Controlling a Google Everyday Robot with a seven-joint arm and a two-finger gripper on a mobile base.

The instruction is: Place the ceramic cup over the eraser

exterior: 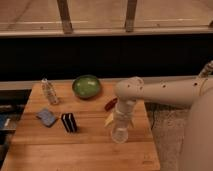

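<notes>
The ceramic cup (120, 134) is small and white. It is at the front right of the wooden table (75, 150), right under the end of my arm. My gripper (121, 125) points down onto the cup, and the cup's upper part is hidden by it. The arm reaches in from the right. The eraser (69, 122), a black block with white stripes, stands on the table to the left of the cup, well apart from the gripper.
A green bowl (86, 86) sits at the back middle and a clear bottle (49, 91) at the back left. A blue-grey pad (47, 117) lies left of the eraser. A reddish-brown oblong thing (110, 104) lies just behind the gripper.
</notes>
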